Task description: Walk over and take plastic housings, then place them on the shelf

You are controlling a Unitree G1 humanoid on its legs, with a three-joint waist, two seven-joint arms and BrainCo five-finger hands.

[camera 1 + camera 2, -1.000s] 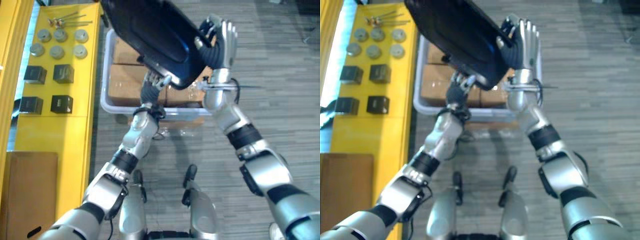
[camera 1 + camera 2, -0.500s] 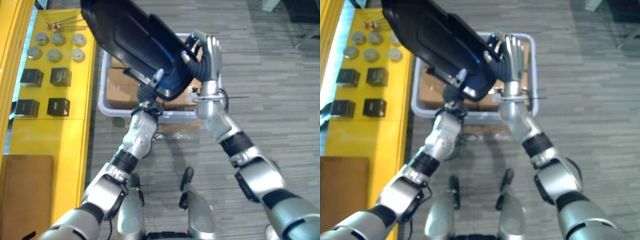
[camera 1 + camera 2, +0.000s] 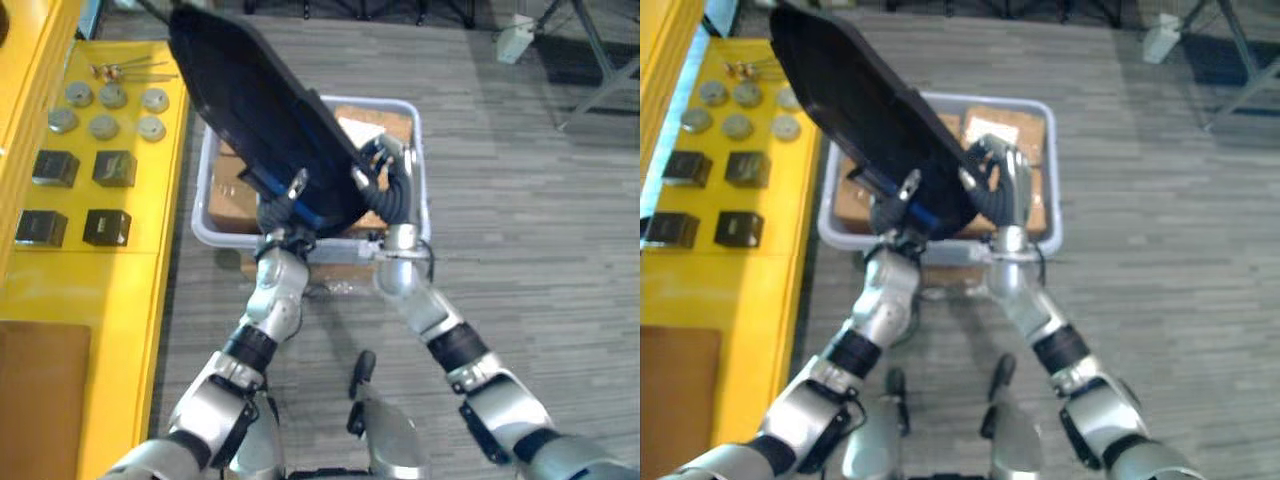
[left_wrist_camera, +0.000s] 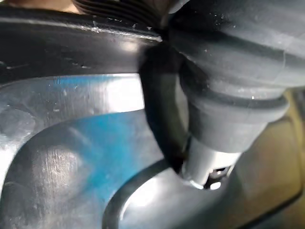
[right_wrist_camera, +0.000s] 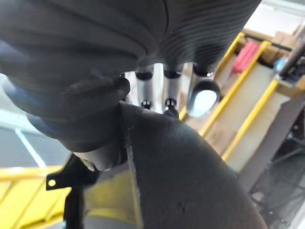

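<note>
Tilting steeply above everything else, the housing is a long black plastic shell, glossy and smoothly dished on its inner face with a raised rim, its upper end leaning out toward the shelf and its lower end held in the air between the two hands. The right hand is clamped on the lower right rim, fingers curled over the edge and the thumb pressed to the inner face. The left hand sits under the bottom edge with what looks like its thumb hooked over the rim; its fingers are hidden beneath, so I judge it clamped on the shell too. Both grips are low on a long, slick piece, so the likeliest trouble is the top-heavy end swinging or the plastic sliding through the fingers as it is turned, dropping it into the bin just below. A second risk is the high end sweeping across the shelf and knocking the small parts there. That bin is a pale grey plastic tub with rounded corners holding brown cardboard boxes. On the flat yellow shelf lie round dull metal discs, square black blocks and a few thin bolts. Around it all runs a grey striped floor.
</note>
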